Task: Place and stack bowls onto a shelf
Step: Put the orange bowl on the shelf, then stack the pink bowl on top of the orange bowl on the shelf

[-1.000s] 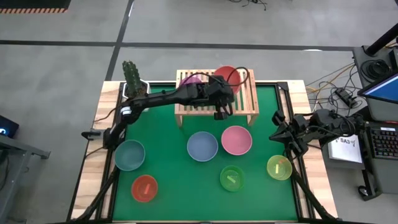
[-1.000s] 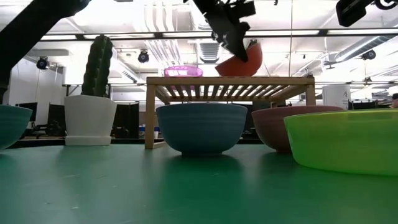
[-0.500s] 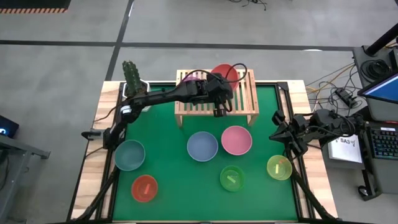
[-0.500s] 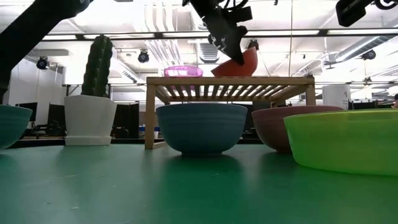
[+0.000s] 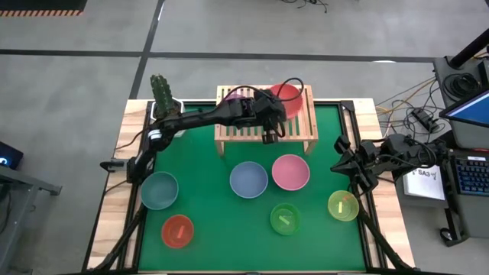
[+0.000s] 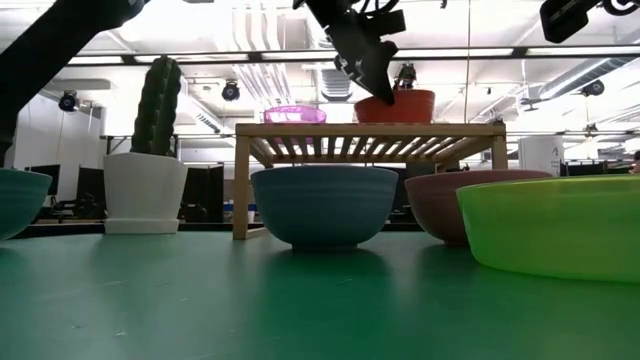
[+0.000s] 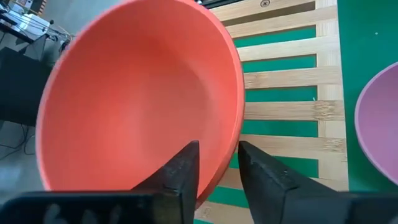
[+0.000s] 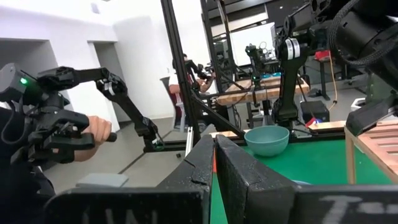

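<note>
Red bowl (image 6: 396, 106) sits upright, mouth up, on shelf (image 6: 370, 130).

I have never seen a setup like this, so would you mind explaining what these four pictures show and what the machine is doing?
It is a robot with two dark arms at a green table, each ending in a two-finger gripper. One picture looks straight down, one looks level across the tabletop, and two come from cameras on the wrists.

The left gripper reaches over a low wooden shelf at the table's far side. A red bowl sits level on the shelf top, its rim between the parted fingers. A purple bowl is also on the shelf.

On the table lie blue, pink, teal, orange-red, green and yellow-green bowls, with a potted cactus at a far corner.

The right gripper waits shut at the table's right edge.
</note>
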### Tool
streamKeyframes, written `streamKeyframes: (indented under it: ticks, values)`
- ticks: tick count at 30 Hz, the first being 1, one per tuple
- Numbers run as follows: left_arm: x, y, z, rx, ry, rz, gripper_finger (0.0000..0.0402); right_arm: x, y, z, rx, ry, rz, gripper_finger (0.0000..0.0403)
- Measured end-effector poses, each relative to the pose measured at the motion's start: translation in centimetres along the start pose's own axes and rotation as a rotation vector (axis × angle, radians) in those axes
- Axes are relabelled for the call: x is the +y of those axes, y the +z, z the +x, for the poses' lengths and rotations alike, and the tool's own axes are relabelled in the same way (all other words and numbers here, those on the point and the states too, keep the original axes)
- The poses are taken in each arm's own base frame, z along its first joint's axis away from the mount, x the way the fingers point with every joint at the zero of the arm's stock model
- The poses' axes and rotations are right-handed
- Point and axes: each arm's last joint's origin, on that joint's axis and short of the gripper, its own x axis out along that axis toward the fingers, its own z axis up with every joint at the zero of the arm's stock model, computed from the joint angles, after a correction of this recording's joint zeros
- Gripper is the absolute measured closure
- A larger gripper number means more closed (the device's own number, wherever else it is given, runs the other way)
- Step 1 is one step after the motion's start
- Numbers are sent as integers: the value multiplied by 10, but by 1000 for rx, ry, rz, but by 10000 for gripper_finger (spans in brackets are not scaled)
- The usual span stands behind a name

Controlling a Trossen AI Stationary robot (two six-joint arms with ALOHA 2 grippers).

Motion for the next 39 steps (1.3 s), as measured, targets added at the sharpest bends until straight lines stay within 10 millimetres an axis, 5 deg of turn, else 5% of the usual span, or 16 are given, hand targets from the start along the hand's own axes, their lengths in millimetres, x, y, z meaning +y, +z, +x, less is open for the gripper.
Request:
streamKeyframes:
  ticks: [8, 12, 20, 29, 39]
  values:
    - [11, 6, -32, 50, -13, -21, 292, 0, 0, 0, 1, -1, 9, 394]
    - [7, 3, -66, 69, -46, -48, 292, -2, -1, 3, 13, -31, 38, 394]
    - [-42, -7, -141, 18, -187, -8, 292, -16, -25, 39, 226, -202, 119, 394]
    - [-98, -59, -200, -299, -270, -49, 292, -23, -26, 79, 412, -253, 137, 394]
    - [-116, -134, -205, -521, -247, -147, 292, -25, -16, 104, 746, -374, 239, 394]
